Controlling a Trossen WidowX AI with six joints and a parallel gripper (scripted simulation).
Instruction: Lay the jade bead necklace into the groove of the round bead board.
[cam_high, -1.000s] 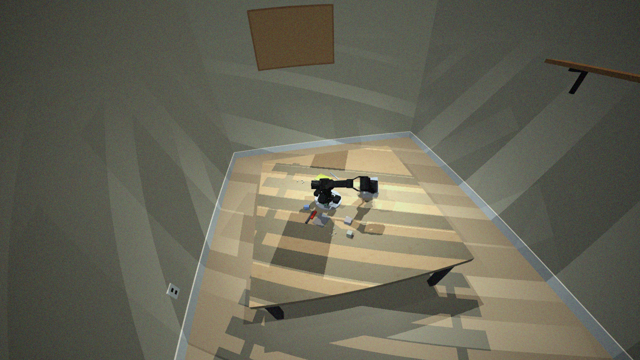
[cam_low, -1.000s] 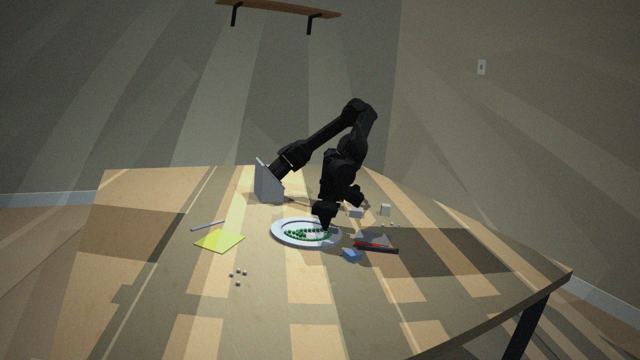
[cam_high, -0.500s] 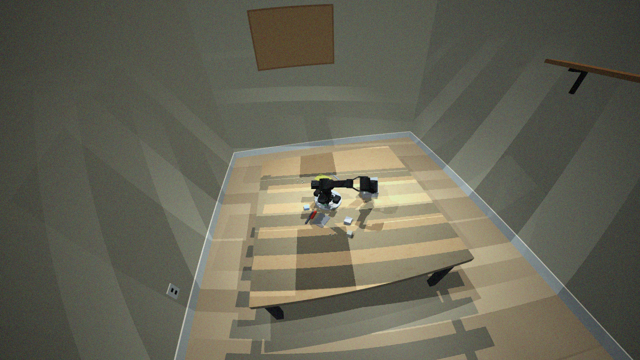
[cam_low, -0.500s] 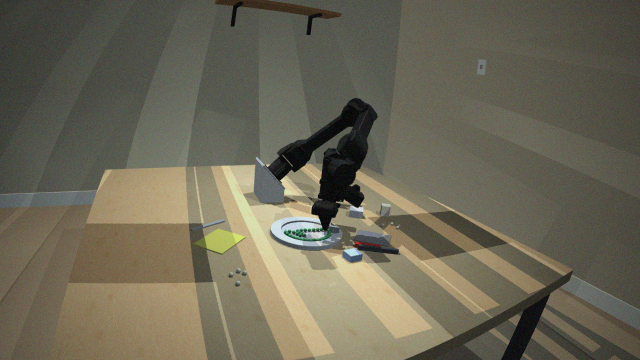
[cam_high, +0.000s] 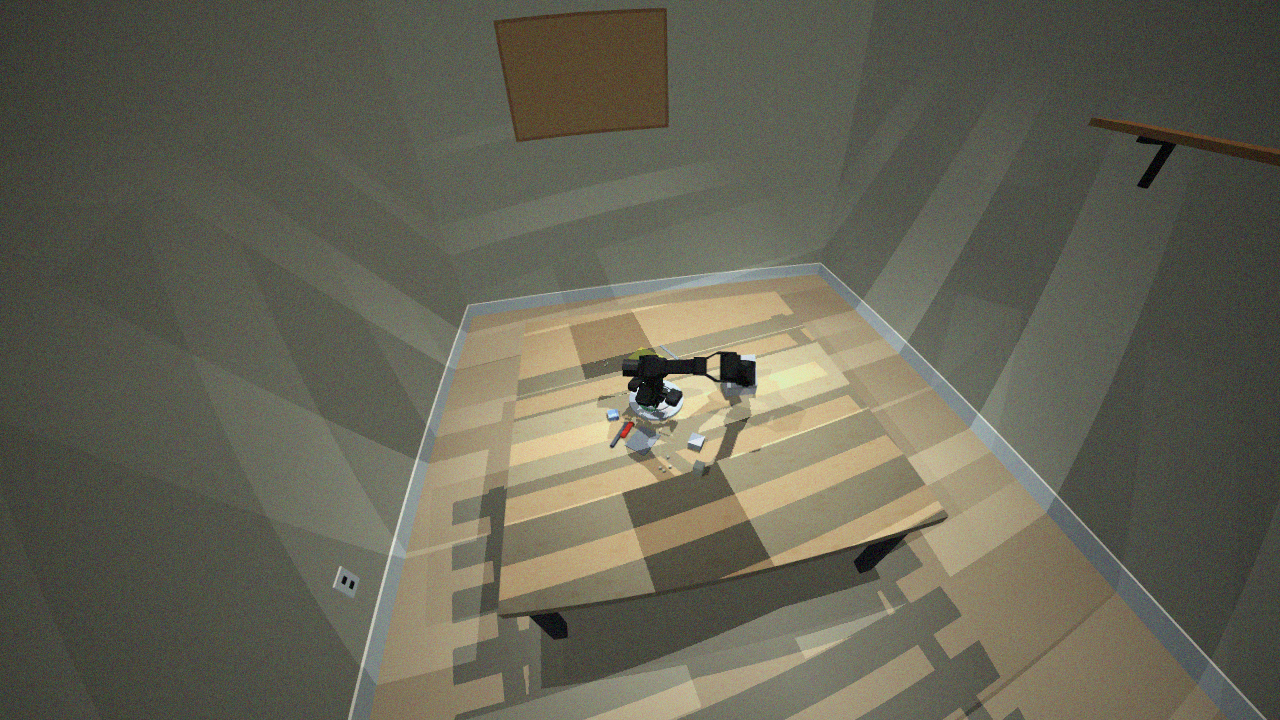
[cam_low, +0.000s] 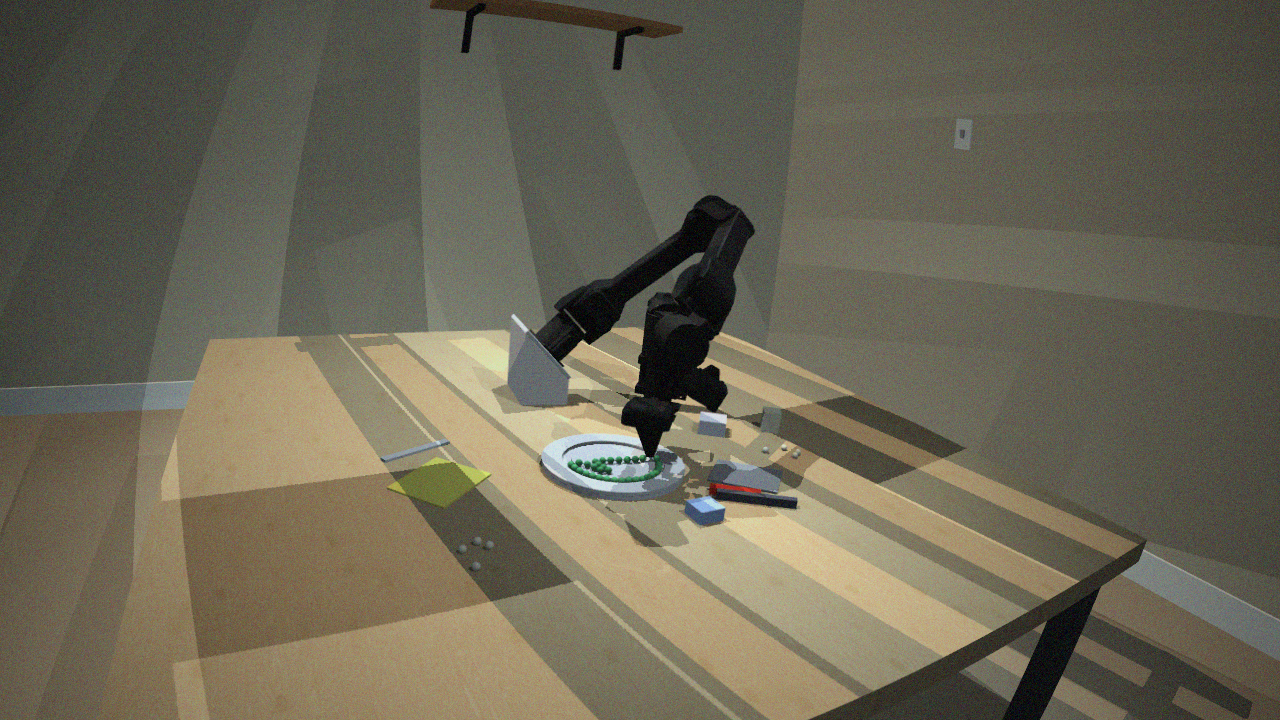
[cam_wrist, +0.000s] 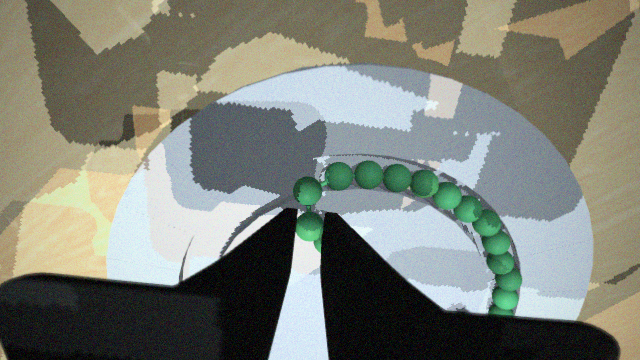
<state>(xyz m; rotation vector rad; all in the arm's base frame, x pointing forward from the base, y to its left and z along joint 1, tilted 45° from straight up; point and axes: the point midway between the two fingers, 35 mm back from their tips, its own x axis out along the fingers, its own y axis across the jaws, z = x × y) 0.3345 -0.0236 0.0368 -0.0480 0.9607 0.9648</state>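
The hand (cam_high: 648, 399) (cam_low: 650, 456) (cam_wrist: 310, 222) looks closed on a bead of the necklace (cam_high: 652, 409) (cam_low: 626, 479) (cam_wrist: 369, 174), which lies on the board (cam_high: 675, 410) (cam_low: 554, 463) (cam_wrist: 540, 170), partly in its groove, the rest slack inside the ring. Pulling too far outward could drag seated beads out; a weak pinch on a round bead could slip, dropping the strand short of the groove.

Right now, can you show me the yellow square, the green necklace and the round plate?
yellow square (cam_low: 439, 482): exterior view, its middle.
green necklace (cam_low: 623, 479) (cam_wrist: 446, 195): exterior and wrist views, beads on its curve.
round plate (cam_low: 556, 469) (cam_wrist: 545, 175): exterior and wrist views, its rim.
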